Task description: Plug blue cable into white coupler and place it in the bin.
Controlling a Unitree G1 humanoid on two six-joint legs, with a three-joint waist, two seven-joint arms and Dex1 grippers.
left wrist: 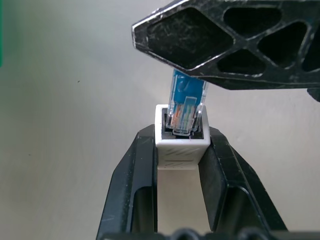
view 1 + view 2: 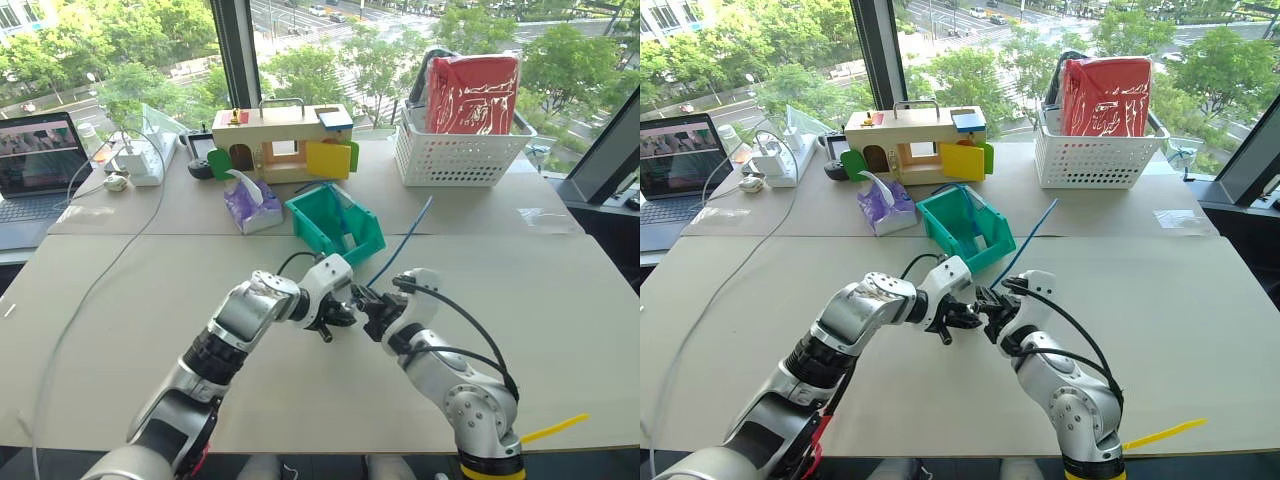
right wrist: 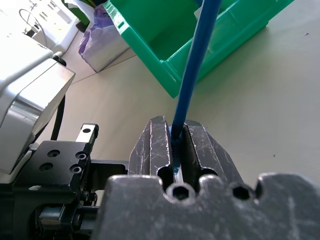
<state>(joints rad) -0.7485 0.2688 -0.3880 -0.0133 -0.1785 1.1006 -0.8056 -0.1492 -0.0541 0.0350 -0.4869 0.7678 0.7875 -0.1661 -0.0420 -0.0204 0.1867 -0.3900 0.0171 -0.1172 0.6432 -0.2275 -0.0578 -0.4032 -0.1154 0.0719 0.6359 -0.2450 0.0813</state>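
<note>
We saw the left tool (image 1: 182,165) pinching the white coupler (image 1: 181,145), the blue cable (image 3: 197,65)'s clear plug at the mouth of its socket. The right tool (image 3: 176,145) was clamped on the cable just behind it, above the worktop (image 2: 560,300), near the bin (image 2: 335,222).

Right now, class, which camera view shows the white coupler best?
The left wrist view: the white coupler sits close up between the left gripper fingers, the blue cable plug entering its socket. Both eye views show the grippers meeting, the coupler too small to make out.
</note>
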